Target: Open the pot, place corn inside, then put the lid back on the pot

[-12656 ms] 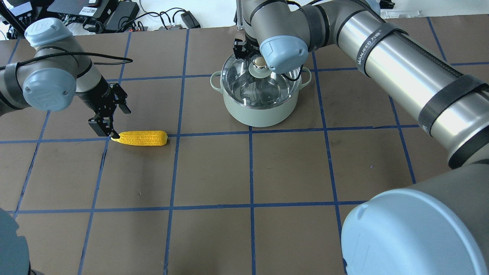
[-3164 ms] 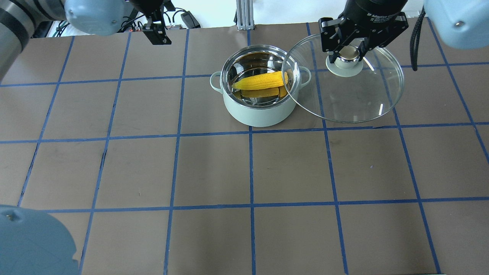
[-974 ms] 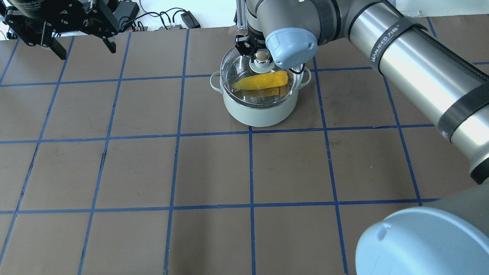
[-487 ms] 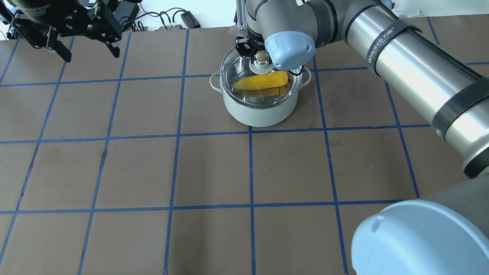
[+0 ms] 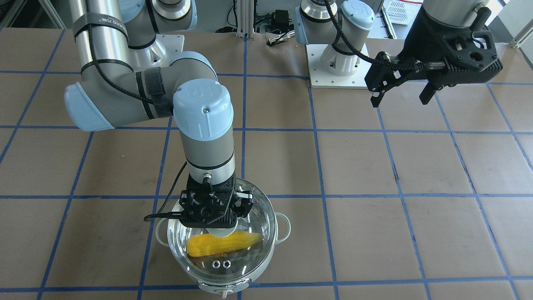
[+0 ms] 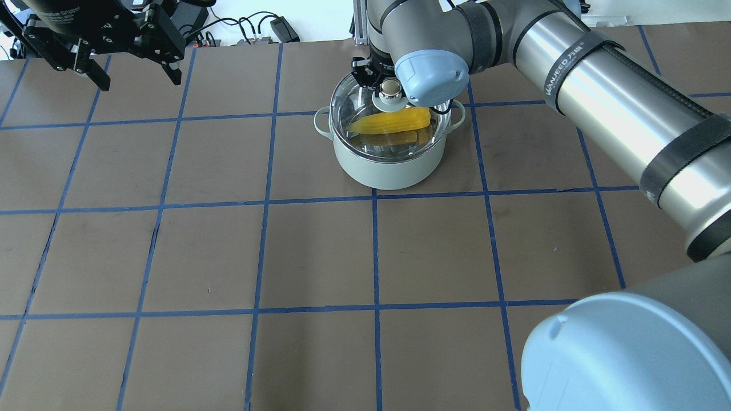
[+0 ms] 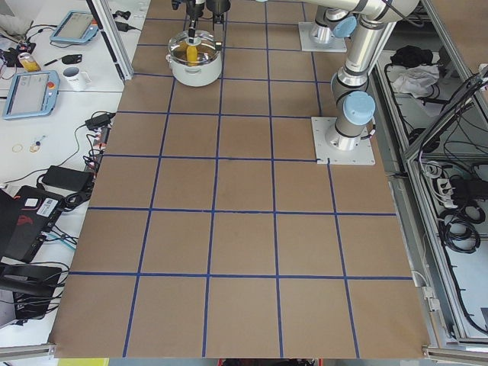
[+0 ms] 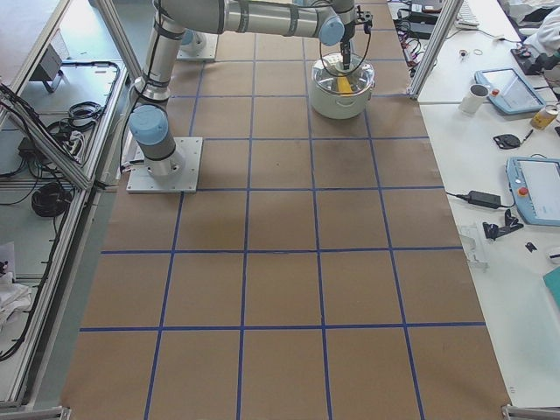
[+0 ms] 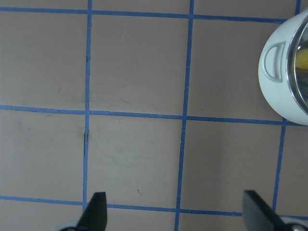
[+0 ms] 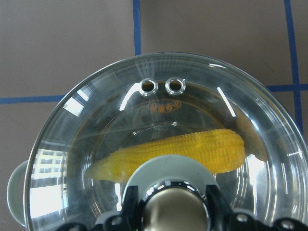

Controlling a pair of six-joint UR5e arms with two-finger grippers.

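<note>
The mint-green pot (image 6: 388,171) stands at the far middle of the table. The yellow corn (image 6: 391,120) lies inside it, seen through the glass in the right wrist view (image 10: 178,149). The clear lid (image 6: 347,105) sits on the pot's rim. My right gripper (image 5: 215,223) is shut on the lid's knob (image 10: 175,209), fingers on both sides. My left gripper (image 6: 108,63) is open and empty, raised high at the far left, well away from the pot (image 9: 276,82).
The brown table (image 6: 320,257) has a blue tape grid. Cables and power bricks (image 6: 188,23) lie beyond the far edge. My right arm (image 6: 599,97) reaches across the right half. A side bench with tablets and a mug (image 8: 477,96) runs along the far side.
The lid, held beside the open pot 3.2 s ago, now sits on the pot over the corn. In the last second my left gripper drifted slightly right; the right gripper barely moved.
</note>
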